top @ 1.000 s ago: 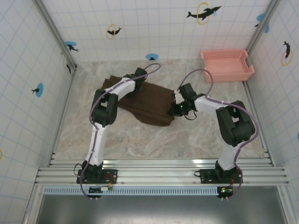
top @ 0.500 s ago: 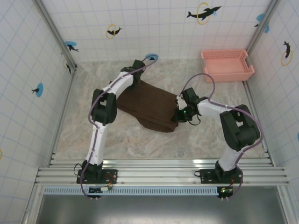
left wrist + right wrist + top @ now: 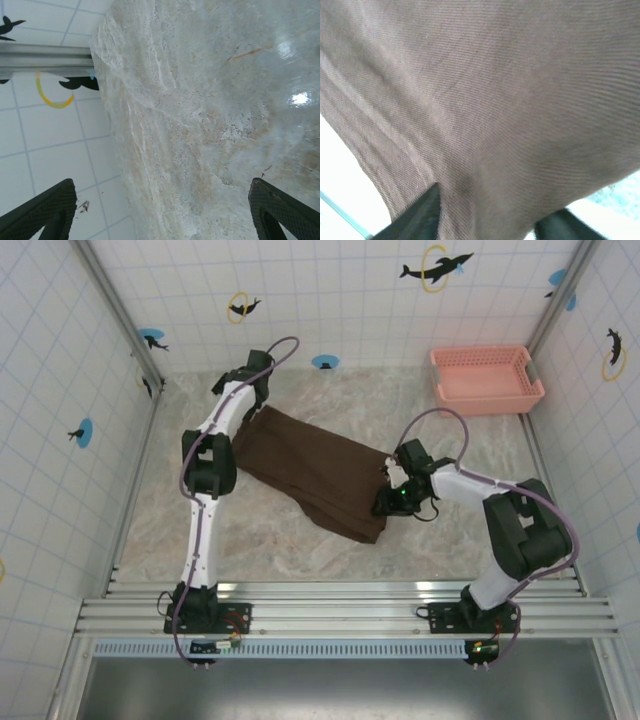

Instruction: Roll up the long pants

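Scene viewed from above and behind the two arms. The long pants (image 3: 310, 470) lie flat on the marble table (image 3: 260, 545) as a dark brown band. It runs slantwise from the far left toward the near right of the middle of the table.

The left gripper (image 3: 255, 390) is at the far left corner of the table, just beyond the upper end of the pants and close to the tiled wall. In its wrist view the fingers (image 3: 45, 212) are spread wide and released, with bare table between them.

The right gripper (image 3: 388, 498) sits at the right edge of the pants, near their lower end. In its wrist view the fingers (image 3: 417, 217) stand apart, not clenched, and brown ribbed cloth lies across the gap between them.

A pink basket (image 3: 480, 352) stands in the far right corner, well apart from the pants.
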`<move>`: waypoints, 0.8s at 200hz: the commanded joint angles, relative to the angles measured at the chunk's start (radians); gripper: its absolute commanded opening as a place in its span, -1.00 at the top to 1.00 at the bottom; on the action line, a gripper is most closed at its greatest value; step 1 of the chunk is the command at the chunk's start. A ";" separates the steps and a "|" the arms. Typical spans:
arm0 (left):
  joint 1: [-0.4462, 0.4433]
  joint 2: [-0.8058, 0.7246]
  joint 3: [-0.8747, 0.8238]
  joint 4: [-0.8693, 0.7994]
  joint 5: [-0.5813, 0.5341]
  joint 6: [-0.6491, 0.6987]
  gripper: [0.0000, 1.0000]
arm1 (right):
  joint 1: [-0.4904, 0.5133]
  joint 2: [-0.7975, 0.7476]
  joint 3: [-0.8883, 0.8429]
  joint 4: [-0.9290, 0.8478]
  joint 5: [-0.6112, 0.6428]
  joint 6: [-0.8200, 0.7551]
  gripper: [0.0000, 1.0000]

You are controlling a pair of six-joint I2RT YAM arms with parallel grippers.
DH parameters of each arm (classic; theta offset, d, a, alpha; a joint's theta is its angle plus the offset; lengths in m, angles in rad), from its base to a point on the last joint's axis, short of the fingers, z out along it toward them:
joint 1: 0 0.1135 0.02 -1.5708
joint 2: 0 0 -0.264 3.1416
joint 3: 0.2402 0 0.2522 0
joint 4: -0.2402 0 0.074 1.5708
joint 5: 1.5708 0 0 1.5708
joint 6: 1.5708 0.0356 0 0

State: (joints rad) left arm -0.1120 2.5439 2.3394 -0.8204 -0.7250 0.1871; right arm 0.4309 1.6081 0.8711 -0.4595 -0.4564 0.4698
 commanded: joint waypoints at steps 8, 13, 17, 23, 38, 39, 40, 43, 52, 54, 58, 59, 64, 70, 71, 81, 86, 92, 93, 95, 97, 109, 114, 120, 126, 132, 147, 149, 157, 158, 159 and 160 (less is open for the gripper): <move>-0.016 -0.166 -0.142 -0.058 0.058 -0.121 -0.94 | 0.030 -0.149 0.025 -0.122 0.090 -0.046 -0.36; -0.017 -0.226 -0.193 -0.066 0.099 -0.151 -0.95 | 0.030 -0.177 0.037 -0.149 0.117 -0.061 -0.39; -0.017 -0.263 -0.233 -0.075 0.139 -0.185 -0.95 | 0.028 -0.197 0.049 -0.173 0.130 -0.076 -0.41; -0.018 -0.317 -0.304 -0.094 0.223 -0.240 -0.95 | 0.024 -0.217 0.070 -0.210 0.176 -0.105 -0.41; -0.018 -0.464 -0.532 -0.032 0.407 -0.366 -0.95 | 0.016 -0.233 0.138 -0.292 0.237 -0.192 -0.40; -0.017 -0.472 -0.548 -0.028 0.418 -0.371 -0.95 | 0.016 -0.232 0.144 -0.297 0.246 -0.197 -0.40; -0.017 -0.480 -0.561 -0.022 0.429 -0.377 -0.95 | 0.017 -0.232 0.147 -0.301 0.252 -0.202 -0.40; -0.018 -0.507 -0.607 -0.008 0.461 -0.393 -0.95 | 0.015 -0.231 0.158 -0.308 0.267 -0.217 -0.40; -0.020 -0.568 -0.722 0.036 0.520 -0.451 -0.95 | 0.014 -0.224 0.183 -0.316 0.289 -0.273 -0.39; -0.020 -0.580 -0.742 0.042 0.529 -0.464 -0.95 | 0.014 -0.223 0.189 -0.317 0.293 -0.285 -0.39; -0.020 -0.598 -0.780 0.050 0.558 -0.490 -0.95 | 0.014 -0.217 0.197 -0.316 0.303 -0.303 -0.39; -0.020 -0.601 -0.788 0.053 0.562 -0.493 -0.95 | 0.014 -0.215 0.200 -0.316 0.306 -0.310 -0.39; -0.021 -0.615 -0.826 0.067 0.591 -0.514 -0.95 | 0.014 -0.206 0.211 -0.312 0.312 -0.342 -0.38; -0.024 -0.621 -0.856 0.075 0.615 -0.540 -0.95 | 0.015 -0.193 0.222 -0.300 0.313 -0.378 -0.38; -0.025 -0.621 -0.860 0.074 0.618 -0.546 -0.95 | 0.014 -0.190 0.225 -0.299 0.314 -0.384 -0.38; -0.031 -0.615 -0.884 0.072 0.664 -0.580 -0.95 | 0.014 -0.160 0.248 -0.276 0.337 -0.435 -0.36; -0.035 -0.610 -0.889 0.071 0.682 -0.591 -0.95 | 0.015 -0.138 0.264 -0.266 0.343 -0.460 -0.36; -0.042 -0.604 -0.892 0.065 0.682 -0.617 -0.95 | 0.014 -0.106 0.285 -0.256 0.349 -0.485 -0.36; -0.044 -0.603 -0.892 0.065 0.682 -0.621 -0.95 | 0.014 -0.100 0.289 -0.256 0.351 -0.487 -0.36; -0.046 -0.601 -0.894 0.065 0.684 -0.627 -0.95 | 0.015 -0.088 0.299 -0.255 0.357 -0.492 -0.36; -0.048 -0.600 -0.895 0.067 0.688 -0.637 -0.95 | 0.014 -0.075 0.309 -0.258 0.362 -0.499 -0.35; -0.056 -0.599 -0.915 0.089 0.724 -0.684 -0.95 | 0.018 0.010 0.368 -0.277 0.362 -0.540 -0.32; -0.060 -0.601 -0.927 0.100 0.729 -0.715 -0.95 | 0.024 0.045 0.393 -0.285 0.373 -0.550 -0.32; -0.061 -0.608 -0.947 0.123 0.745 -0.760 -0.95 | 0.030 0.084 0.420 -0.297 0.377 -0.560 -0.32; -0.054 -0.615 -0.997 0.160 0.763 -0.800 -0.95 | 0.039 0.118 0.441 -0.306 0.371 -0.570 -0.31; -0.049 -0.618 -1.019 0.183 0.773 -0.834 -0.95 | 0.051 0.146 0.455 -0.308 0.374 -0.578 -0.30; -0.055 -0.606 -1.015 0.203 0.765 -0.856 -0.95 | 0.088 0.191 0.464 -0.289 0.403 -0.585 -0.32; -0.055 -0.601 -1.008 0.197 0.759 -0.857 -0.95 | 0.091 0.198 0.465 -0.288 0.407 -0.586 -0.32; -0.062 -0.576 -0.972 0.170 0.743 -0.855 -0.95 | 0.109 0.225 0.471 -0.285 0.416 -0.588 -0.33; -0.062 -0.574 -0.968 0.168 0.742 -0.854 -0.95 | 0.111 0.229 0.472 -0.285 0.416 -0.588 -0.33; -0.063 -0.570 -0.967 0.166 0.741 -0.853 -0.95 | 0.112 0.232 0.472 -0.285 0.417 -0.590 -0.34; -0.064 -0.567 -0.966 0.164 0.740 -0.851 -0.95 | 0.114 0.236 0.473 -0.285 0.418 -0.590 -0.34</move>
State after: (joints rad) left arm -0.1677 1.9377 1.3293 -0.6819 0.0002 -0.5644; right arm 0.4911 1.7901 1.3010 -0.7177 -0.0856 -0.0639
